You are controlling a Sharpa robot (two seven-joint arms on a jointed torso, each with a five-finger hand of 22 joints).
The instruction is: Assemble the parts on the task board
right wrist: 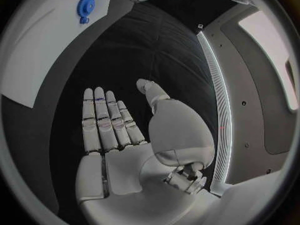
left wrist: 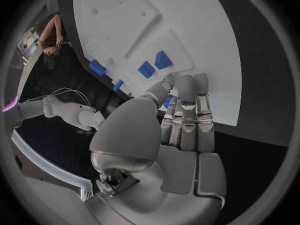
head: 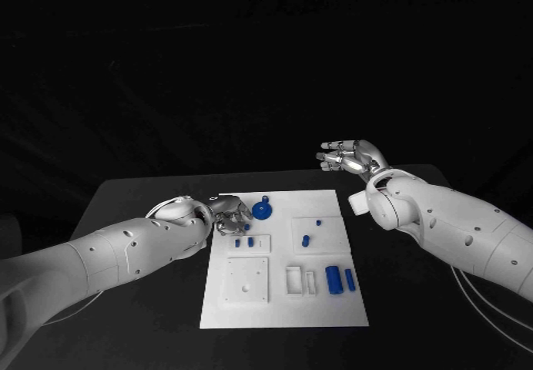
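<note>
On the black table (head: 145,193) in the head view, the flat white rectangular task board (head: 283,308) lies in the middle, its long side running away from the robot. The silver left hand (head: 228,213) sits low over the board's far-left part, fingers curled downward just beside a round blue gear-like part (head: 262,210) with a short stem. Whether those fingers pinch anything cannot be told here. Two small blue pegs (head: 244,243) stand in a raised square block close by the hand, two more small blue pieces (head: 311,232) sit in the square block to the right, and two upright blue bars (head: 340,278) stand near the board's right edge beside a pale rectangular frame (head: 301,280). The silver right hand (head: 346,156) is raised off the far right corner of the table, well apart from the board, holding nothing.

In the left wrist view, the left hand (left wrist: 181,125) has its fingers (left wrist: 187,110) held straight and close together, their tips at the board's (left wrist: 187,25) edge. A sliver of blue shows between thumb and fingers, but a grip is not clear. Several blue pieces (left wrist: 154,65) stand on the board beyond the fingertips.

In the right wrist view, the right hand (right wrist: 134,135) lies flat and open-palmed, fingers (right wrist: 103,125) side by side, thumb apart, empty. The board (right wrist: 44,45) with the blue gear (right wrist: 85,6) is far off.
</note>
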